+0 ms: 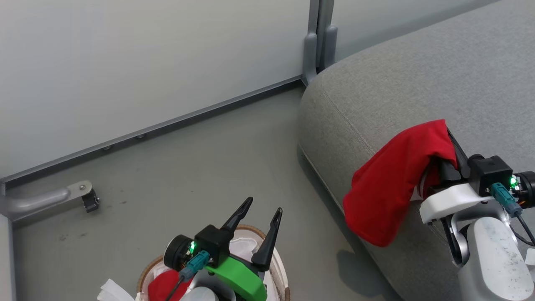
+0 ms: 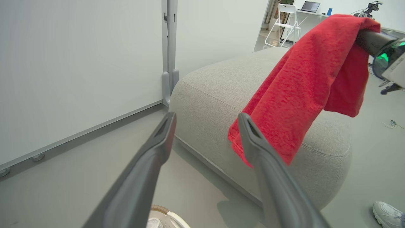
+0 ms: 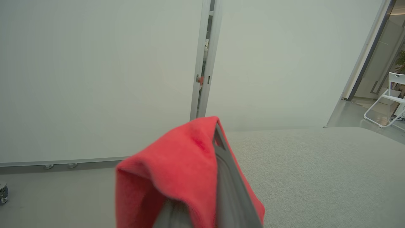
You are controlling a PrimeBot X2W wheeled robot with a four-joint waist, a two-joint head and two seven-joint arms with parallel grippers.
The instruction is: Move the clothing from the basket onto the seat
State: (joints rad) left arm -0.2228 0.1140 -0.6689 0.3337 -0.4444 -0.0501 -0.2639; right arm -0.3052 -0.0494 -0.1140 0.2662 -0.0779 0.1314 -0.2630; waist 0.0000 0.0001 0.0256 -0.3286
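Holding 1 garment (image 1: pixel 388 184), right end effector (image 3: pixel 218 139); 2nd garment (image 1: pixel 161 287) in basket (image 1: pixel 257 230).

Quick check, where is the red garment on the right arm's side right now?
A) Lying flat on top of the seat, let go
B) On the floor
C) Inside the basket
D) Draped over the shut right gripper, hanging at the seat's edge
D: the red garment hangs draped over the fingers of the right gripper, which are closed on it, at the edge of the seat.
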